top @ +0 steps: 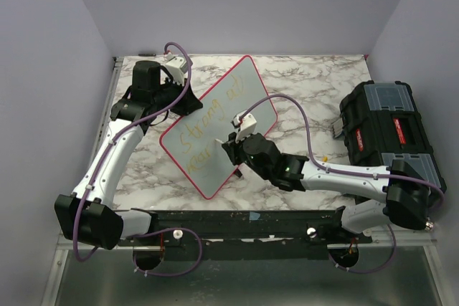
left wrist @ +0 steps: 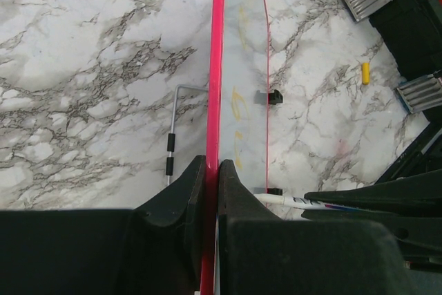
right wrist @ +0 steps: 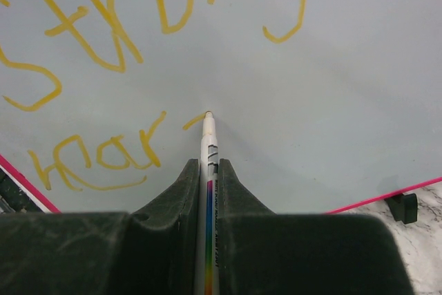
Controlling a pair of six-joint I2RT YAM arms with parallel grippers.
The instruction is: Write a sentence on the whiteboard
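The whiteboard, pale grey with a thin red-pink rim, stands tilted on the marble table. My left gripper is shut on its red rim at the far left edge. My right gripper is shut on a white marker with a rainbow stripe; its tip touches the board beside a short fresh yellow stroke. The sentence is yellow cursive: "strong" above, "har" on the second line. In the top view the right gripper is over the board's lower part.
A black toolbox with metal latches sits at the right. A small yellow marker cap lies on the marble near it. A thin metal rod lies behind the board. Purple walls close in the table.
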